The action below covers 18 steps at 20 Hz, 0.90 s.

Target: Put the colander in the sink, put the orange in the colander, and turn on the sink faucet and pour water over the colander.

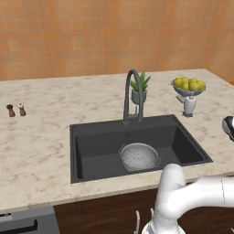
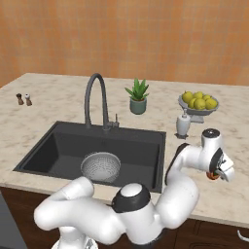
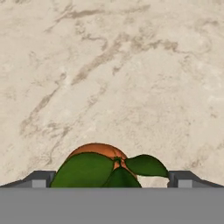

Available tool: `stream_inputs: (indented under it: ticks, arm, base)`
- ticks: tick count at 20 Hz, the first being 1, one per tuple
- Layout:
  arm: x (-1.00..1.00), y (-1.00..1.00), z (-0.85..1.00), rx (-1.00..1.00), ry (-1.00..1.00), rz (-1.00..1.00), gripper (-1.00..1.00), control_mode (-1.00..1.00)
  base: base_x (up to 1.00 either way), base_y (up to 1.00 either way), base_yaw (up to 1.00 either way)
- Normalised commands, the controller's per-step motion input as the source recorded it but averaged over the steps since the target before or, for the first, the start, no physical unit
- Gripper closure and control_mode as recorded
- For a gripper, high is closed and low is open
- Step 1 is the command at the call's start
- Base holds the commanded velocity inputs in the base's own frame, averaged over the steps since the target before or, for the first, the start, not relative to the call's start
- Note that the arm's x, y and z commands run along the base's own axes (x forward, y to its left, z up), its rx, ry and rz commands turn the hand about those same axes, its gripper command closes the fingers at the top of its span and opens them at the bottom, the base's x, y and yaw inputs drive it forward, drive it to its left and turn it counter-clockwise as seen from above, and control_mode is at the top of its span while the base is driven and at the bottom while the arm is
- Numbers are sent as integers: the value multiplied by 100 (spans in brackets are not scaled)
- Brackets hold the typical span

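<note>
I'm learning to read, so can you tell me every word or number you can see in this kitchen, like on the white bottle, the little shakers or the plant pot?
There are no words, numbers or signs to read here.
White bottle: plain, no label.
Two little shakers: too small to tell.
Plant pot: plain.
Counter and wall: just patterns.

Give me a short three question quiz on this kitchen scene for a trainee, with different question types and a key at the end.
1. True or false: the colander already sits inside the sink.
2. What lies between the open fingertips of the gripper in the hand view? A) the orange B) a lemon C) a pepper shaker
3. Fill in: the potted plant stands on the counter behind the sink, beside the ____.

Key: 1 true; 2 A; 3 sink faucet.
</note>
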Motion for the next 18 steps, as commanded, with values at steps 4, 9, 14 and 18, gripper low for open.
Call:
stream_inputs:
  ticks: [4, 9, 14, 18]
  arm:
    - [0, 12, -38, 0, 0, 0, -100, -100]
    - [7, 63, -47, -3, 1, 0, -100, -100]
    - [21, 51, -64, -1, 6, 0, -100, -100]
    - [34, 6, -88, 0, -2, 0, -100, -100]
  base:
    - [0, 0, 0]
    - [0, 0, 0]
    - [0, 0, 0]
    - [0, 0, 0]
